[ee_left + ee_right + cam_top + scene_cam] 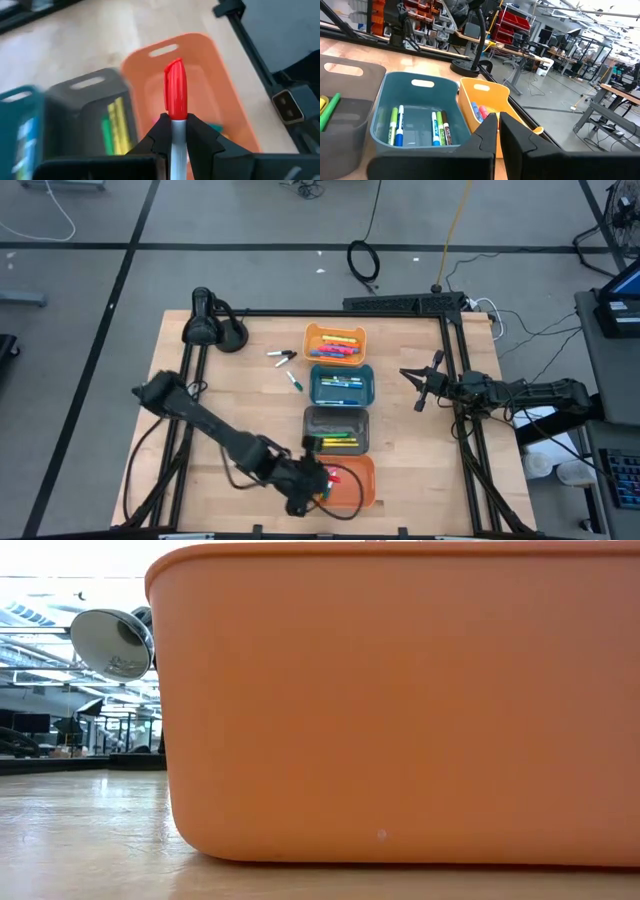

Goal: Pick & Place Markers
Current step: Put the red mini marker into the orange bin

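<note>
Four bins stand in a row down the table's middle: light orange (335,343), teal (341,385), grey (337,429) and orange (352,480), with markers lying in them. My left gripper (322,480) is at the orange bin's left rim near the table's front edge, shut on a red-capped marker (176,95) that sticks out over the orange bin (200,75). Two or three loose markers (282,358) lie flat on the wood left of the bins. My right gripper (420,385) waits shut at the table's right edge, clear of everything. My left gripper pinches the marker's pale barrel (178,132) between its two fingers, just behind the red cap. The marker lies along the fingers and juts out past their tips, cap end foremost. The fingers slant downward. The marker is lifted clear, above the orange bin.
A black lamp (205,325) stands at the table's far left corner. A black frame (455,380) runs along the table's edges. The orange bin's wall (400,700) fills the low view. Bare wood lies left of the bins.
</note>
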Motion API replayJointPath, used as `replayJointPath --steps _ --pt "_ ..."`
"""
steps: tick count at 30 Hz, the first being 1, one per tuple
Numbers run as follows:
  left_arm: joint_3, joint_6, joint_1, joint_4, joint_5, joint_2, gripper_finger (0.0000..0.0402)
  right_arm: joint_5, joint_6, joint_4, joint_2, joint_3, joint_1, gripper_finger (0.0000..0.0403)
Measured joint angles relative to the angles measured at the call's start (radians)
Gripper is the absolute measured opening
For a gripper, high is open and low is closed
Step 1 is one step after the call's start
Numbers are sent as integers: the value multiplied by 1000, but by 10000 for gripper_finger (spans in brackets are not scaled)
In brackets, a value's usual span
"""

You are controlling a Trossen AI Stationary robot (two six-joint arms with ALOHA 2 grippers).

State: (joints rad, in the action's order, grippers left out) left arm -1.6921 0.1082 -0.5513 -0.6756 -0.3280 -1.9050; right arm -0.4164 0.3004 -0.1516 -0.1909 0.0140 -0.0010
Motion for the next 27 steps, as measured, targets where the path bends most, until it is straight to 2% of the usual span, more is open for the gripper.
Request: replayJointPath --steps 12,18,27 --pt "-2 32 52 100 21 -186 39 0 0 2 0 0 0 11" --pt "-2 86 71 90 28 -203 48 0 0 1 0 0 0 11" --pt "-2 87 70 96 111 -203 51 0 0 0 0 0 0 11"
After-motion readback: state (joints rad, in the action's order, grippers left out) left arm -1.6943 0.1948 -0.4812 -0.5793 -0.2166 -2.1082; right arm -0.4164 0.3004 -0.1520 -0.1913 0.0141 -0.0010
